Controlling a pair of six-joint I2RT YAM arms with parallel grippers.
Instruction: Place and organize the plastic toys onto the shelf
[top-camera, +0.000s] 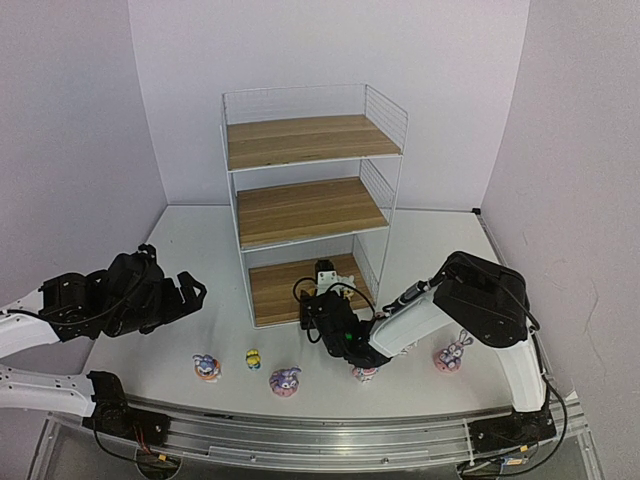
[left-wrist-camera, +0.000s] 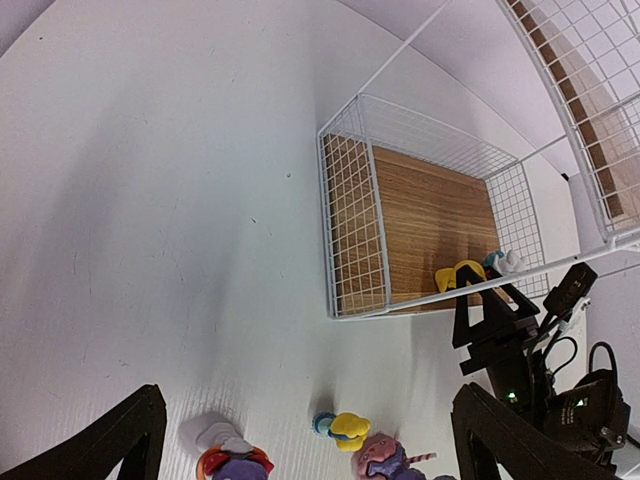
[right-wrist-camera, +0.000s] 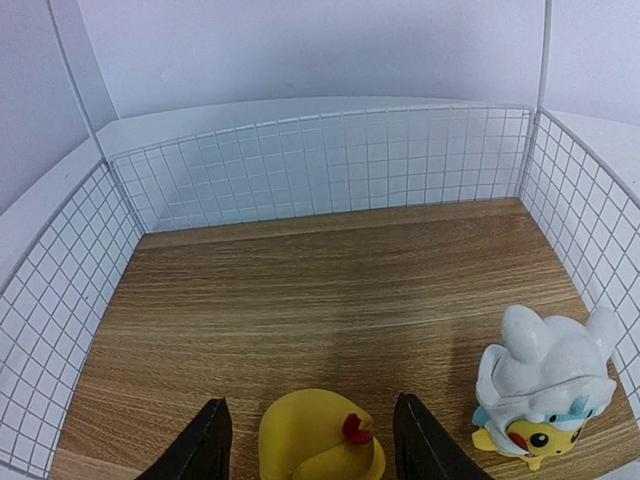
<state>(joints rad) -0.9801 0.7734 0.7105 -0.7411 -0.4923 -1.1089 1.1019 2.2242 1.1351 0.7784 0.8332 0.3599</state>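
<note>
The table (top-camera: 200, 250) carries the shelf (top-camera: 300, 140) at its 12 o'clock side, open front facing the arms so each board can be reached. Only the bottom board holds toys.

The right claw (right-wrist-camera: 310, 420) reaches in from 4 o'clock. Its jaws are parted either side of a yellow toy (right-wrist-camera: 318, 448) at the board's 6 o'clock edge, not clamping it, so the toy seems set down. The left claw (top-camera: 188, 292) hangs wide open and empty at 8 o'clock, likely waiting clear.

A white-hooded toy (right-wrist-camera: 545, 385) stands at 4 o'clock, starting a row. A bunny (top-camera: 453, 352) and other toys wait along the table's 6 o'clock side.
</note>
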